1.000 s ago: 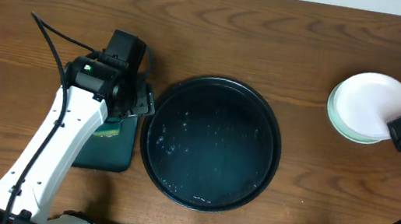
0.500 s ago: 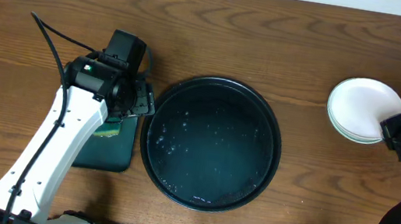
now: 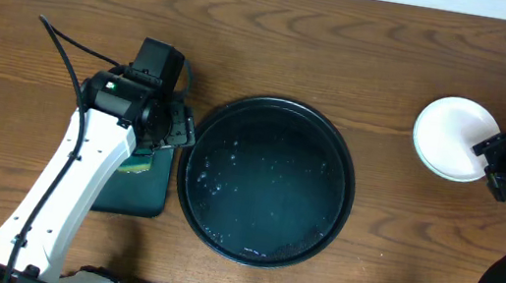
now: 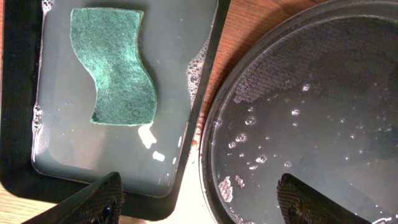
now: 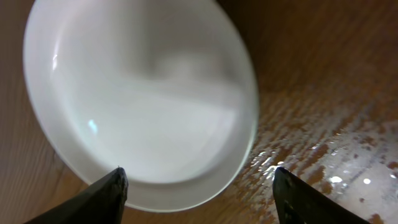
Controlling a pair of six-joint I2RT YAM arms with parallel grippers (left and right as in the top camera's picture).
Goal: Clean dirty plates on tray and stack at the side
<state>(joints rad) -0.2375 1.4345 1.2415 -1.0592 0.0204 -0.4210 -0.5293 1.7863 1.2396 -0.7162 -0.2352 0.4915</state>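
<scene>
The white plate (image 3: pixel 452 137) lies on the bare wood at the right side, with a faint pale edge of another plate under it. My right gripper (image 3: pixel 488 161) stands open at its right rim. In the right wrist view the plate (image 5: pixel 140 102) fills the frame just ahead of the spread fingertips, and my right gripper (image 5: pixel 198 194) holds nothing. The round black tray (image 3: pixel 265 183) sits in the middle, wet, with no plate on it. My left gripper (image 4: pixel 199 200) hangs open over the gap between the black tray (image 4: pixel 323 106) and the rectangular tray.
A dark-green rectangular tray (image 4: pixel 18 155) holds shallow water and a green scouring cloth (image 4: pixel 115 65), left of the black tray. The wood beside the plate is wet (image 5: pixel 336 155). My left arm (image 3: pixel 81 167) lies across the rectangular tray (image 3: pixel 141 195).
My right gripper has opened and let go of the white plate, which has settled flat on the stack. The left arm has not moved.
</scene>
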